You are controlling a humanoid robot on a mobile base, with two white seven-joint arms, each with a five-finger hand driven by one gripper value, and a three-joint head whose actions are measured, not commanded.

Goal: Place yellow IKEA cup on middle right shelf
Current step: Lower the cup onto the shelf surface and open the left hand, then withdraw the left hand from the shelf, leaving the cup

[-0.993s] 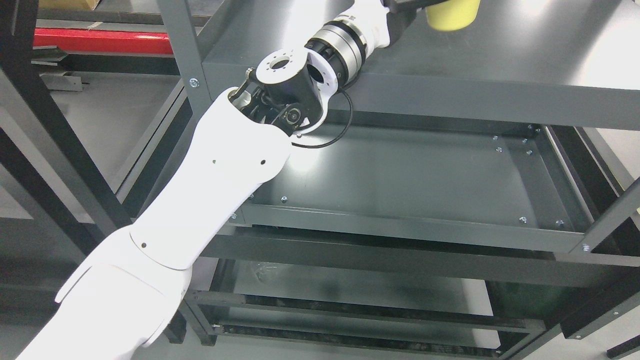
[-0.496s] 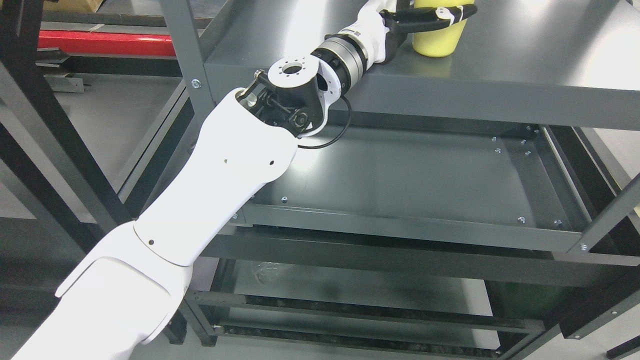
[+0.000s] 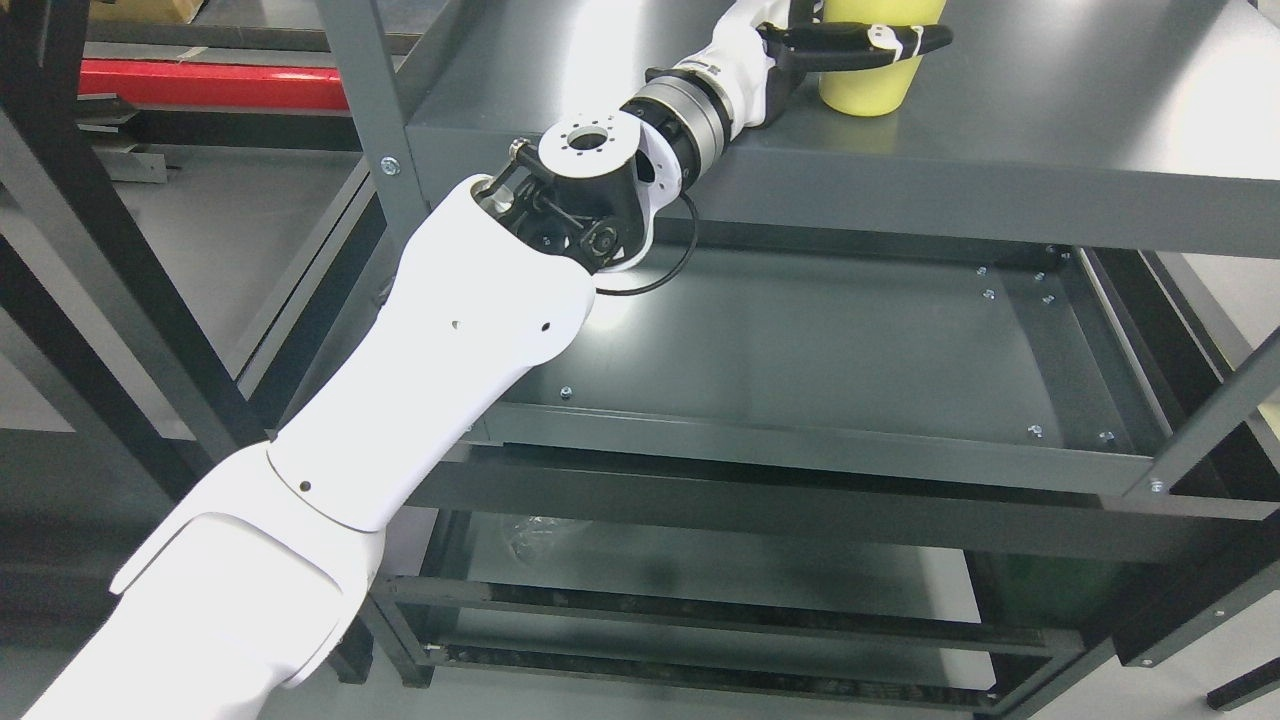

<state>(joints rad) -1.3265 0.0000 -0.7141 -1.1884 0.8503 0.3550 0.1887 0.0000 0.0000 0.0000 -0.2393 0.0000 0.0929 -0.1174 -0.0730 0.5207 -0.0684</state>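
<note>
Cup lowered onto shelf, upright; left hand open around it; contents unseen.

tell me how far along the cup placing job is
Done, as it looks: the yellow cup stands upright with its base on the grey shelf. Released: the open left hand is still around the cup's upper part, one dark finger across its front. Left: drawing the arm back. Which shelf level this is cannot be told, as the top of the rack is cut off. The right arm is out of view.
</note>
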